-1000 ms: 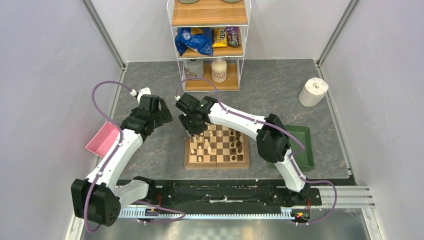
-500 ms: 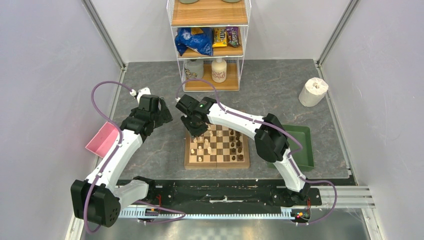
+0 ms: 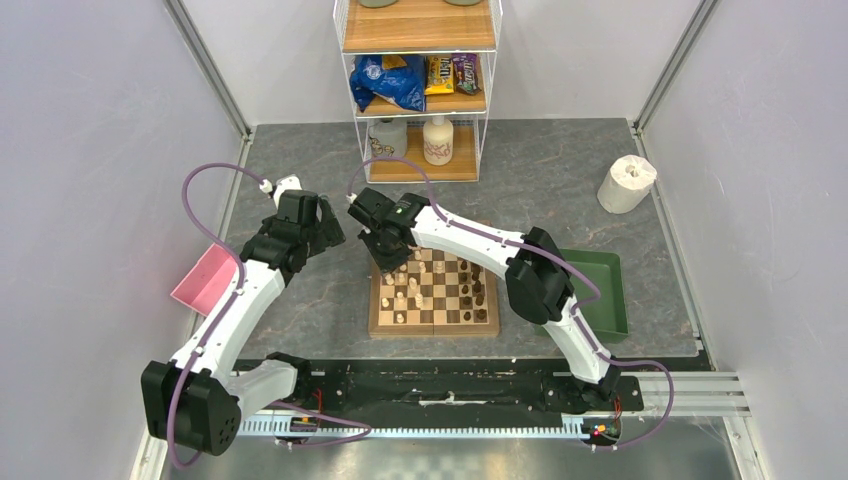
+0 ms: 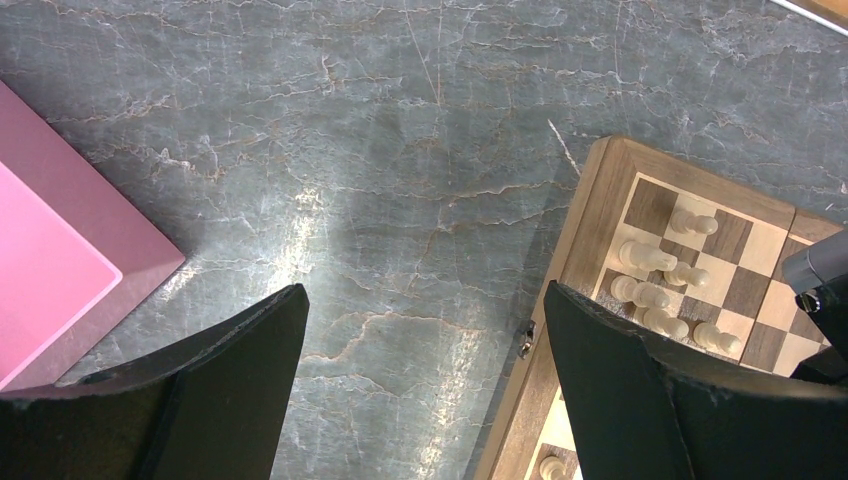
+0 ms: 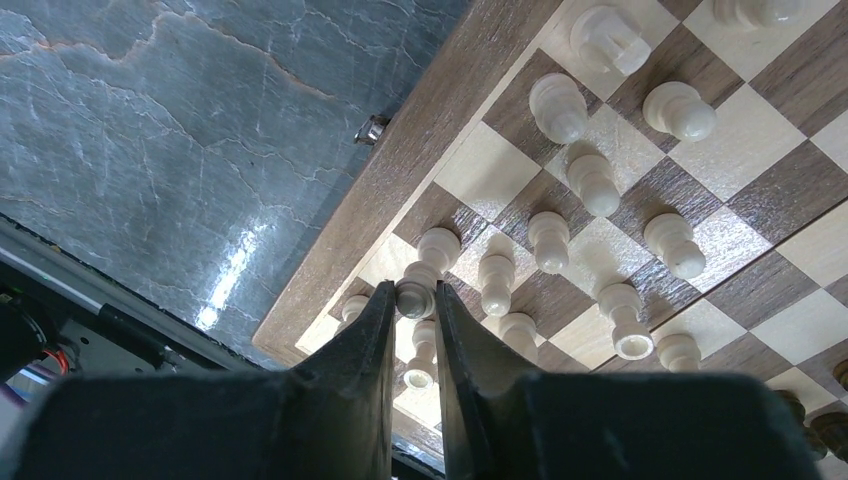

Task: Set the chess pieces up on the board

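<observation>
The board [image 3: 433, 327] lies at the table's middle, with cream chess pieces [image 3: 401, 300] on its left half and dark ones [image 3: 478, 295] on its right. My right gripper [image 3: 393, 268] reaches down over the far left corner. In the right wrist view this gripper [image 5: 414, 292] is shut on the round head of a cream piece [image 5: 430, 262] that stands near the board's edge [image 5: 420, 130], among other cream pieces. Left of the board [image 4: 590, 210], my left gripper [image 4: 422, 290] hangs open over bare table, holding nothing.
A pink tray [image 3: 203, 279] sits at the left edge and a green tray [image 3: 607, 290] right of the board. A paper roll [image 3: 627, 183] stands at the back right. A wire shelf [image 3: 420, 90] with snacks and bottles rises behind the board.
The right gripper's jaws have closed onto the cream piece, and that arm has edged slightly left. The left arm has not moved.
</observation>
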Tool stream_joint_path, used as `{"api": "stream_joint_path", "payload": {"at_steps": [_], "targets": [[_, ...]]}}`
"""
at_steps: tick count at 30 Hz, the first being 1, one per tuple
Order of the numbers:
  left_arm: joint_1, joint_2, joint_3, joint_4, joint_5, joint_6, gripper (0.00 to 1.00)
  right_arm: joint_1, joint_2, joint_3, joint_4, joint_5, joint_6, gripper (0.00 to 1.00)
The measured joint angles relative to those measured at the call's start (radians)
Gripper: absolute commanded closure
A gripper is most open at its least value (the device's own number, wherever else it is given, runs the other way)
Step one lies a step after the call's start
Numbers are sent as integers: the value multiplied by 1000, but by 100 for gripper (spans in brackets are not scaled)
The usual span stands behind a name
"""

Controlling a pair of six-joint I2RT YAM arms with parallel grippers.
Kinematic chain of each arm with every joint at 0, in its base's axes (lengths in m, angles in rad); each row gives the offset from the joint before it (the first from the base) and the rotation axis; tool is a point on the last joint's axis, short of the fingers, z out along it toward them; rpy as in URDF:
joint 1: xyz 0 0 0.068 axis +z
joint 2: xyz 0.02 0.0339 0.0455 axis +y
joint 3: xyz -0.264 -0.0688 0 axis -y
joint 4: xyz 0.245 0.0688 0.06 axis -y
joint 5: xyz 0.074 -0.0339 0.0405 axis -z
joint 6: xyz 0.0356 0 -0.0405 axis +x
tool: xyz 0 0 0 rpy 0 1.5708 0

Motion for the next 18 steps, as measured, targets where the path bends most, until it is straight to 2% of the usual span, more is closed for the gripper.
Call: {"api": "stream_joint_path", "payload": {"at_steps": [18], "targets": [[0, 0, -2, 0, 0, 0, 5, 0, 1, 3, 2, 8, 0, 83]]}}
